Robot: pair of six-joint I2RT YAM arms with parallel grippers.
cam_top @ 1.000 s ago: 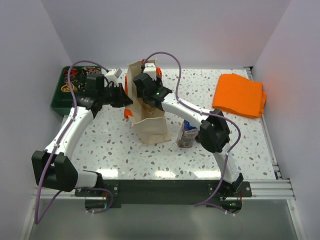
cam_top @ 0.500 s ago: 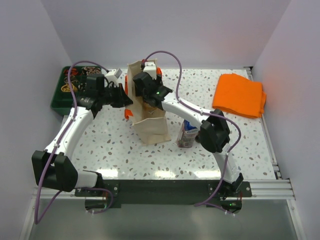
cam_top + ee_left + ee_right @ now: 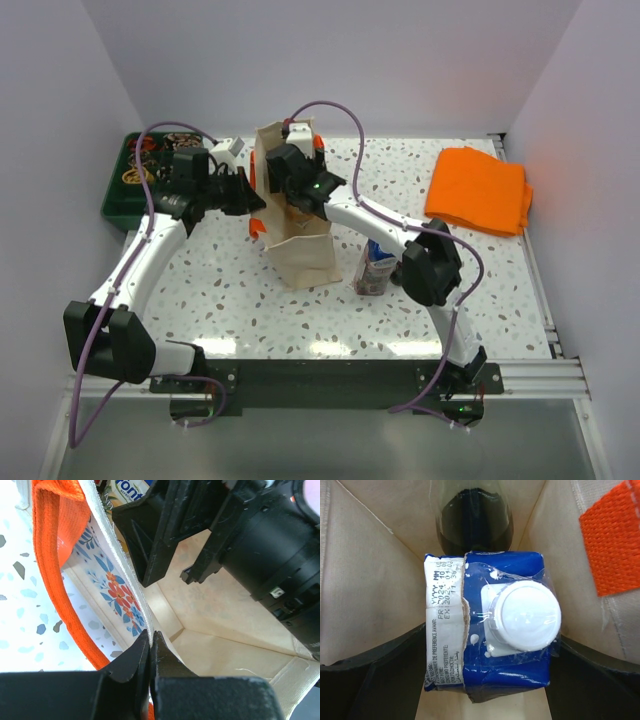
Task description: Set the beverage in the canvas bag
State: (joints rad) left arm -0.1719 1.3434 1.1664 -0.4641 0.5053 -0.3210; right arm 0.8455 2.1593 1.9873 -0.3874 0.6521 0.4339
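Observation:
The canvas bag stands upright mid-table, beige with orange handles. My left gripper is shut on the bag's left rim, pinching the cloth and holding the mouth apart. My right gripper reaches down into the bag from above. The beverage, a blue carton with a white cap, stands inside the bag between the right fingers, which are spread to either side of it, open. Past the carton, a dark bottle stands in the bag too.
A second blue carton stands on the table just right of the bag, under the right arm. A folded orange cloth lies at the back right. A dark green tray sits at the back left.
Both arms stay put in the top view and the bag holds its shape. The left grip on the rim is unchanged.

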